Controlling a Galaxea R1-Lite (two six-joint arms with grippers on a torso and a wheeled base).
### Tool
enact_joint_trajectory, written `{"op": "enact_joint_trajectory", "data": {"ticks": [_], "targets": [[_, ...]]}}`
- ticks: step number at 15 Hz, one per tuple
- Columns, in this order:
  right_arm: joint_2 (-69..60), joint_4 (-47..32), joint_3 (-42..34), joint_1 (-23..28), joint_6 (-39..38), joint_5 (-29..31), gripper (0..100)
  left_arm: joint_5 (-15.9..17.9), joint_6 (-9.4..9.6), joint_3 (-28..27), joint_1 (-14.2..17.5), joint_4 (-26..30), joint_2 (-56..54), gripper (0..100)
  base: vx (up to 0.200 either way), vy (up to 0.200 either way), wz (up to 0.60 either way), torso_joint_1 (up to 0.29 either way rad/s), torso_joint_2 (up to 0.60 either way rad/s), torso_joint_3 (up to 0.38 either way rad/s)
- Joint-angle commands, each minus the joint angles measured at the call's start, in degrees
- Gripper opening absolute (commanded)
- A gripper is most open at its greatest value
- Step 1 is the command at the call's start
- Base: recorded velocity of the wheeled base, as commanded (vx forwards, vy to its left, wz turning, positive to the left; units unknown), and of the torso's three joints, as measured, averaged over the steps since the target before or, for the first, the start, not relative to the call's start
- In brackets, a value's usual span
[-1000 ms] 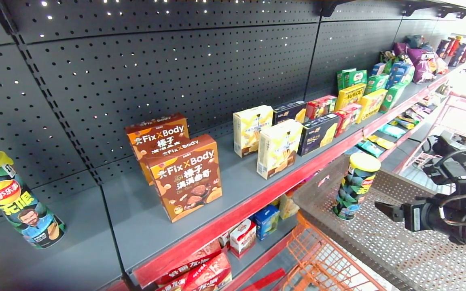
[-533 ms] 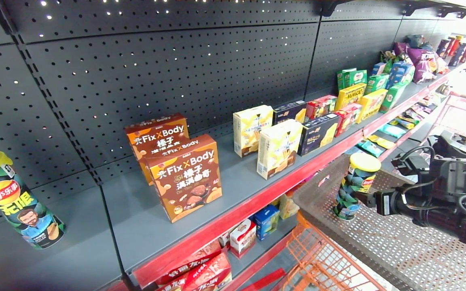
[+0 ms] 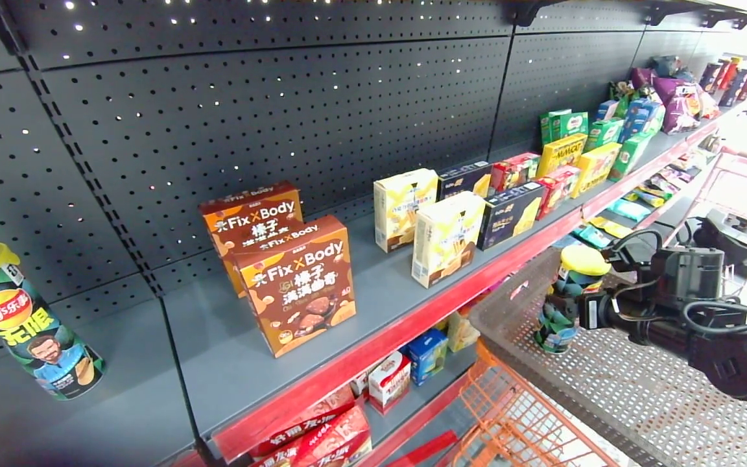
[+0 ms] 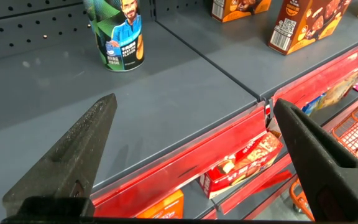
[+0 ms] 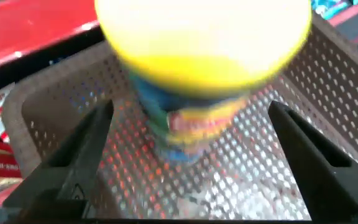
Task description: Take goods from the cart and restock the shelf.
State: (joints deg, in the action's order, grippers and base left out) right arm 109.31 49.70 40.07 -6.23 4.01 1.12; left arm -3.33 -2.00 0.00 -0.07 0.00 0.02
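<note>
Head view, item: chip can (image 3: 555, 331), yellow lid, stood upright in the cart basket (image 3: 639, 389), near the corner closest to the shelf (image 3: 244, 363).
Head view, right hand (image 3: 565, 306): came in level from the side at mid-height of the can, tips overlapping its body.
Head view, shelf stock: a shelved can (image 3: 30, 324) of the same kind at the far left; brown boxes (image 3: 296, 285) further along, with bare grey board between the two.

Left wrist view, left hand (image 4: 194, 106): released, both fingers spread wide, grasping nothing, hanging above the red edge strip (image 4: 185, 162).
Left wrist view, shelf (image 4: 166, 93): bare board ahead, the shelved can (image 4: 118, 34) upright near the back panel.

Right wrist view, right hand (image 5: 191, 111): released, a finger on either side of the chip can (image 5: 204, 56), a gap showing on each side.
Right wrist view, cart basket (image 5: 61, 106): perforated floor under the can, walls close behind it.

Step judged in hand: closing on the can for the lift.
Handling note: the can looked tall and narrow, so likely to tip if one finger met it first; centre it between the fingers before clenching.
Handling note: grip the body below the lid, then lift straight up over the basket wall before swinging toward the shelf.
Placement note: the bare board beside the shelved can seemed the natural spot.
</note>
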Motion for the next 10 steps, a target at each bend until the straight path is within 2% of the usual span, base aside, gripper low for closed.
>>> {"op": "enact_joint_trajectory", "data": {"ticks": [1, 5, 7, 8, 10], "targets": [[2.84, 0.4, 1.94, -0.71, 0.03, -0.07, 100, -0.01, -0.02, 0.0, -0.01, 0.0, -0.02, 100, 0.0, 0.0, 0.0, 0.0, 0.0, 0.0], [12.59, 5.58, 9.06, -3.88, 0.74, -0.07, 100, -0.01, -0.02, 0.0, -0.01, 0.0, 0.06, 100, 0.0, 0.0, 0.0, 0.0, 0.0, 0.0], [17.69, 7.69, 15.56, -4.14, 3.99, -0.15, 100, -0.01, -0.02, 0.0, -0.01, 0.0, -0.02, 100, 0.0, 0.0, 0.0, 0.0, 0.0, 0.0], [17.78, 8.04, 16.27, -3.61, 6.62, -0.07, 0, -0.01, -0.02, 0.0, -0.01, 0.0, -0.02, 100, 0.0, 0.0, 0.0, 0.0, 0.0, 0.0], [15.76, 8.22, 15.56, -3.44, 7.42, 0.02, 0, -0.01, -0.02, 0.0, -0.01, 0.0, -0.02, 100, 0.0, 0.0, 0.0, 0.0, 0.0, 0.0]]}}
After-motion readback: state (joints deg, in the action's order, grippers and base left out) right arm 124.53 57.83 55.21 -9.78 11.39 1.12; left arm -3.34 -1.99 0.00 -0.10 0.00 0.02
